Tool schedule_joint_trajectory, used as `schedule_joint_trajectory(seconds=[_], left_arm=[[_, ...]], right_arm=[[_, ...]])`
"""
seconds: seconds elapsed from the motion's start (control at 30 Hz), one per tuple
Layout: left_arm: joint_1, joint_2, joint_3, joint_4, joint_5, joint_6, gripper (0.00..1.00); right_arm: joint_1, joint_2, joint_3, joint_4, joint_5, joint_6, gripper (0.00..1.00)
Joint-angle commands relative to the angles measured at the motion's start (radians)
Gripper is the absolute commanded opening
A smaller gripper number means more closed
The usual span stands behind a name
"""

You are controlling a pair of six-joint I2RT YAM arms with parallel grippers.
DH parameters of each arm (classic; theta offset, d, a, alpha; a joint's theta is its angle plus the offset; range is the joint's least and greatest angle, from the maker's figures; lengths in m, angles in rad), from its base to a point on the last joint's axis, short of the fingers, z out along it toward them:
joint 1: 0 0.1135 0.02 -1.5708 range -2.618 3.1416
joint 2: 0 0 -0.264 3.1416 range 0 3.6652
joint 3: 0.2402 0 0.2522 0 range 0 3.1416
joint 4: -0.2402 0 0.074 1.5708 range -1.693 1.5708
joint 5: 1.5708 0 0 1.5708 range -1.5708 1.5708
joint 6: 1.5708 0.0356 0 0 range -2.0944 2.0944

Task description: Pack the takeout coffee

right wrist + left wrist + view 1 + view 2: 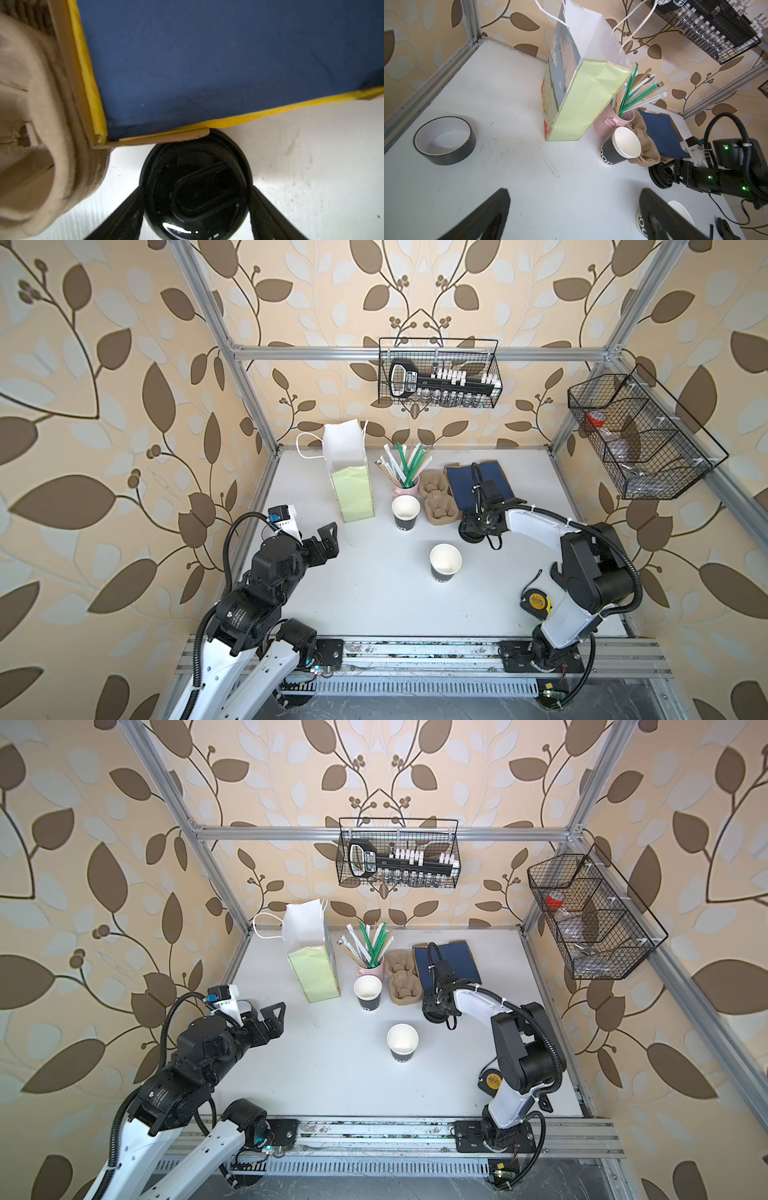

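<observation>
Two takeout coffee cups, black with white insides, stand upright and empty in both top views. One cup (405, 512) (368, 992) (620, 148) is beside the pink straw cup. The other cup (445, 562) (402, 1042) stands mid-table, partly hidden by a finger in the left wrist view (640, 223). My left gripper (328, 537) (274, 1017) (574, 197) hovers open and empty, left of both cups. My right gripper (473, 531) (436, 1011) (196, 191) is down on a black plastic lid (195, 187), with a finger against each side of it.
A white and green paper bag (351, 481) stands at the back. Beside it are the pink straw cup (405, 487), brown cardboard cup carriers (436, 499) and a blue-lined box (494, 483). A tape measure (536, 601) lies right, a black tape roll (444, 141) left.
</observation>
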Motion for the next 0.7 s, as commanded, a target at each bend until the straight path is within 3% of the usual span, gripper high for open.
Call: schedule_joint_trajectory(seconds=[0.0, 0.33, 0.67], left_arm=[[-0.007, 0.007, -0.004, 0.033, -0.006, 0.02, 0.99], [-0.006, 0.016, -0.004, 0.036, -0.005, 0.021, 0.99], [-0.007, 0.027, -0.004, 0.036, 0.005, 0.019, 0.99]], right_arm=[[-0.002, 0.024, 0.023, 0.002, -0.013, -0.004, 0.77], [-0.002, -0.015, 0.009, -0.006, -0.021, -0.004, 0.7], [-0.001, -0.158, -0.056, -0.008, -0.013, -0.002, 0.68]])
